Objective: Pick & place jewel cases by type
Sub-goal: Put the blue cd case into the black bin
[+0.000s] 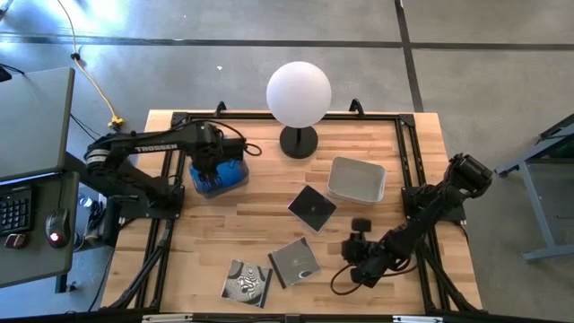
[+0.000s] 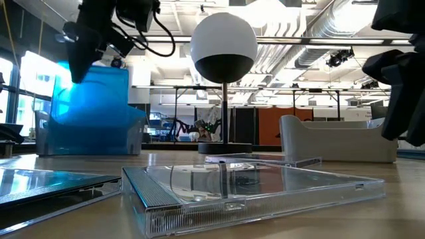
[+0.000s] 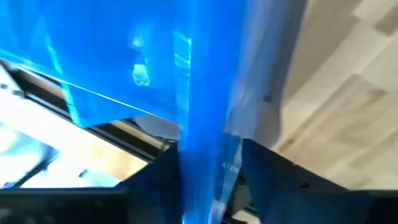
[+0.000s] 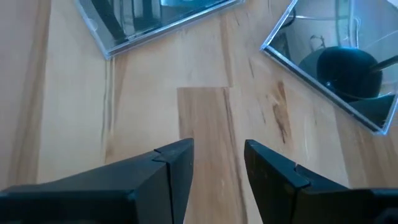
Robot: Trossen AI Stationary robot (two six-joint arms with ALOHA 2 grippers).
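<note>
At the far left corner of the tabletop (image 1: 377, 260) the left gripper (image 3: 208, 177) has a blue jewel case (image 3: 205, 81) standing on edge between its fingers directly over the tub (image 2: 89, 136), grip uncertain, while the right gripper (image 4: 217, 162) waits released near the dark cases.

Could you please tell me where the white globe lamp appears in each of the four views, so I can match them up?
High view: white globe lamp at the table's far edge, centre, black base below it.
Low view: the lamp stands top centre, on a thin stem, behind the clear jewel case.
Left wrist view: not in it.
Right wrist view: not in it.
Shared landmark: the grey tub beside the lamp.
</note>
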